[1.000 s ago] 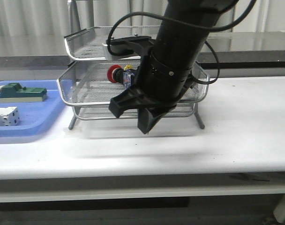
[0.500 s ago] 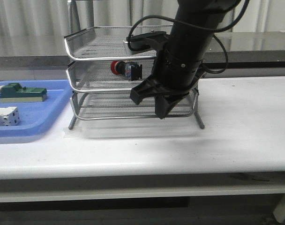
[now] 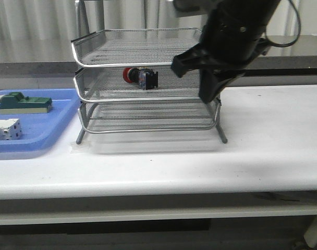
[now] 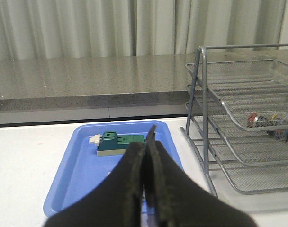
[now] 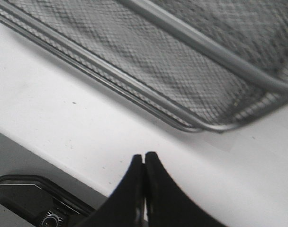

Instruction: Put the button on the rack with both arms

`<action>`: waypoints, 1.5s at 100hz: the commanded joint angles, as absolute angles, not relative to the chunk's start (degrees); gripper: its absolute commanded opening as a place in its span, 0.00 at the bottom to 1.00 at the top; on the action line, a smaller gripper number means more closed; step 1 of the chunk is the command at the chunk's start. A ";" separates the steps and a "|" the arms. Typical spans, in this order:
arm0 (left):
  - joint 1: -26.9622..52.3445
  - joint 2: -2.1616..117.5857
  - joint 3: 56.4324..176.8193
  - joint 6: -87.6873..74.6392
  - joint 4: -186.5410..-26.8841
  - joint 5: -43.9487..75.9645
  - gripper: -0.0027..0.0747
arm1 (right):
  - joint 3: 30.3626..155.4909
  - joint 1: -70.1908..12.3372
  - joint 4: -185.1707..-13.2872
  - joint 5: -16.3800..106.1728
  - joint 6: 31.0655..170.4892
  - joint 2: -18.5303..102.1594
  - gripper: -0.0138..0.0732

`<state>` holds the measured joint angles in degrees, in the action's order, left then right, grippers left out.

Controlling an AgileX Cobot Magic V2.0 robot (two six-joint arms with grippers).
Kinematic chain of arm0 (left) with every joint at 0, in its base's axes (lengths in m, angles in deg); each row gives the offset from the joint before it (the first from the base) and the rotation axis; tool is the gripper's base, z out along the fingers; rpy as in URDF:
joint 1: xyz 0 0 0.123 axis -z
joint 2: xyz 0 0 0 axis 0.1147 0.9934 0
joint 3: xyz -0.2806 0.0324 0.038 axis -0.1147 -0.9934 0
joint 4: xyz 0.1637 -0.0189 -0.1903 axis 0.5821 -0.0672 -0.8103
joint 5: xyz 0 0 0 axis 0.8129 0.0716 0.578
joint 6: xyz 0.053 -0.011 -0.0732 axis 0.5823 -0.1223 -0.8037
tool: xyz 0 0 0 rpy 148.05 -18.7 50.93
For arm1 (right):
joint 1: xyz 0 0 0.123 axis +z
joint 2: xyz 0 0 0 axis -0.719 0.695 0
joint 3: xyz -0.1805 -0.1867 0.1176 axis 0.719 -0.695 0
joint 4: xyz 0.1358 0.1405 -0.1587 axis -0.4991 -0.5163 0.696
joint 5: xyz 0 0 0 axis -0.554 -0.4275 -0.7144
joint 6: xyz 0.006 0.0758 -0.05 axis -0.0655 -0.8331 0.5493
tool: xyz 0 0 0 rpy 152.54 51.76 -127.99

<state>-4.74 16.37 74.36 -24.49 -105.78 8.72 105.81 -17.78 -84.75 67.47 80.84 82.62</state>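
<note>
The button (image 3: 139,77), with a red cap and black body, lies on its side on the middle tier of the silver wire rack (image 3: 148,99). It also shows in the left wrist view (image 4: 269,125), inside the rack (image 4: 203,94). My right gripper (image 3: 206,95) hangs raised in front of the rack's right end, apart from the button. In the right wrist view it (image 5: 144,156) is shut and empty over the white table beside the rack's mesh (image 5: 158,71). My left gripper (image 4: 148,137) is shut and empty above the blue tray, outside the front view.
A blue plastic tray (image 3: 44,130) lies left of the rack and holds a green-and-beige block (image 3: 23,102) and a white switch block (image 3: 4,128). The tray (image 4: 82,175) and the green block (image 4: 120,143) also show in the left wrist view. A grey counter runs behind the table.
My right arm has risen and moved right, away from the rack's front. The middle tier, first jutting forward, is back in line. The button stays on it.
</note>
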 commanded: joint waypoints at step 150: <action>-4.96 16.81 75.98 -24.97 -106.46 4.56 0.01 | 63.46 -36.78 -83.59 56.29 76.13 11.25 0.09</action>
<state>-4.74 16.37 74.36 -24.49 -105.78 8.72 61.88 -36.38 -84.19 60.14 76.15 11.31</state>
